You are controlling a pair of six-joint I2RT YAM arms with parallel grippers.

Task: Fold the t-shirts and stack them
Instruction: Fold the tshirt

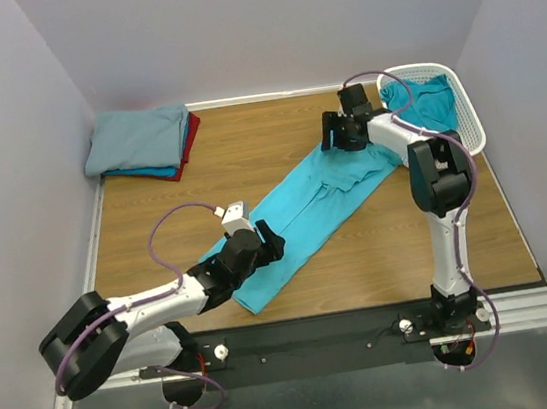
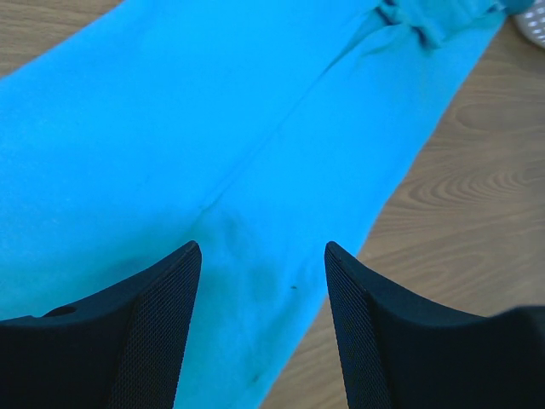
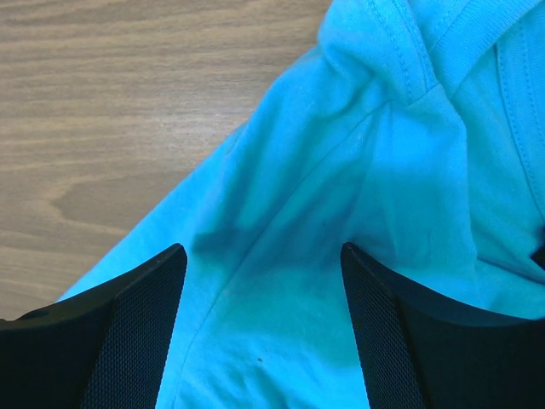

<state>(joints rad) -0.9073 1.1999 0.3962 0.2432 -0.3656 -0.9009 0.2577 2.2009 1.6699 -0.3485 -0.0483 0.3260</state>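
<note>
- The turquoise t-shirt (image 1: 305, 210) lay flat on the wooden desk (image 1: 247, 157) as a long narrow strip, running diagonally from the near middle toward the far right.
- The left tool (image 1: 270, 240) hung over the strip's near end. Its fingers (image 2: 162, 324) were spread wide, with cloth and some bare desk showing below the gap, and it held nothing.
- The right tool (image 1: 335, 136) stood over the far end, by the bunched collar and sleeve, its jaws likewise wide and gripping nothing.
- Whether either tool touched the cloth could not be told.
- A white lattice basket (image 1: 470, 123) sat at the far right corner with a deeper teal t-shirt (image 1: 430, 103) draped in it.
- A folded stack (image 1: 144, 141) of t-shirts rested in the far left corner, grey-blue on top, blue and red edges beneath.
</note>
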